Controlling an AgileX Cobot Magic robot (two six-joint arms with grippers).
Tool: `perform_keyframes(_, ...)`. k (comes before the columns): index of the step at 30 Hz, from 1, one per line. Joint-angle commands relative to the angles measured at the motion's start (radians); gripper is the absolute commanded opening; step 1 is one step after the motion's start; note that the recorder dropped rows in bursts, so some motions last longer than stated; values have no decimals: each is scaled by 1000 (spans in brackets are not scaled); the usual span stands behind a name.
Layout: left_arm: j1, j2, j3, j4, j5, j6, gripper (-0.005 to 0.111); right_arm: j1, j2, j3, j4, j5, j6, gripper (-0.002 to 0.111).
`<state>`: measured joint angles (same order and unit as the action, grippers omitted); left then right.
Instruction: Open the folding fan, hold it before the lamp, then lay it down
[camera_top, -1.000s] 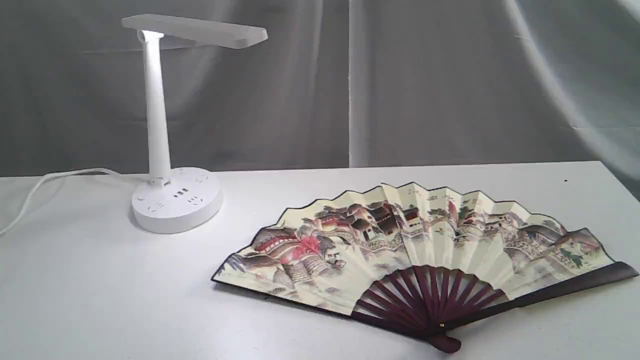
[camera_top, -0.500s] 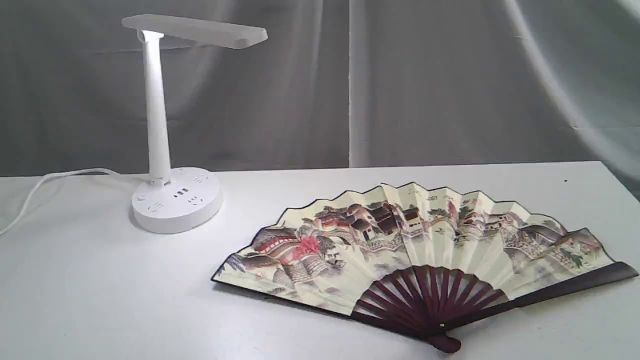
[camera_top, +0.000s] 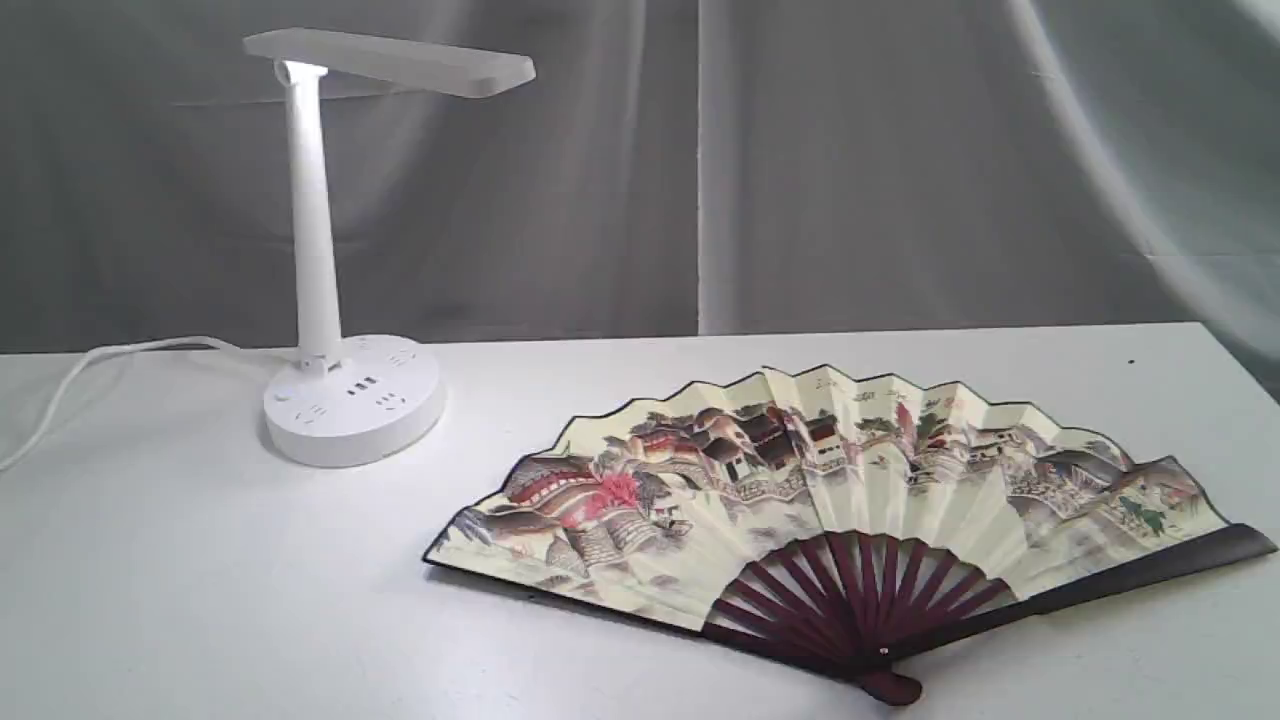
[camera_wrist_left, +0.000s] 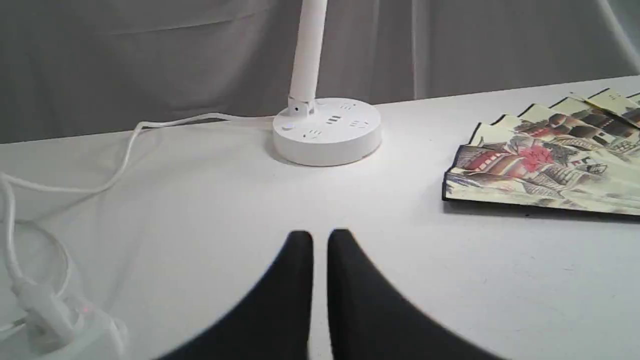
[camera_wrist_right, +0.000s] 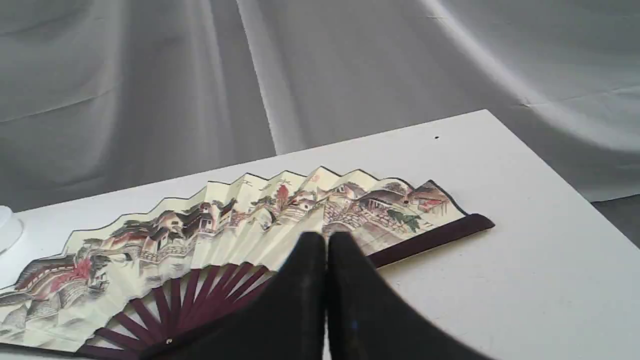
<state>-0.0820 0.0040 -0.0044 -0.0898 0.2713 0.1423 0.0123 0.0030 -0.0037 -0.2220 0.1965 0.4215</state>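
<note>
A: Exterior view: any sign of the folding fan (camera_top: 850, 470)?
B: Fully spread, lying flat on the white counter (camera_top: 200, 600), painted leaf up, pivot toward the near edge. Well apart from the lamp (camera_top: 315, 250), off to its right.
A: And the lamp?
B: Upright at the rear left, bar head level, white cord (camera_top: 100, 358) trailing off leftward.
A: Left gripper (camera_wrist_left: 320, 239)?
B: Over bare counter, jaws almost together, thin slit between, pinching nothing.
A: Right gripper (camera_wrist_right: 326, 240)?
B: Jaws pressed together, empty, showing in front of the fan's maroon ribs in the right wrist view.
</note>
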Motion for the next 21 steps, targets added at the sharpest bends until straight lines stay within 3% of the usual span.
perform_keyframes(1,4,-4,4,-12,2,7,5,-2,-3,4,6,-4,2,0)
perform_keyframes(21,4,-4,4,-3,3,-10,5,-2,-3,4,6,-4,2,0)
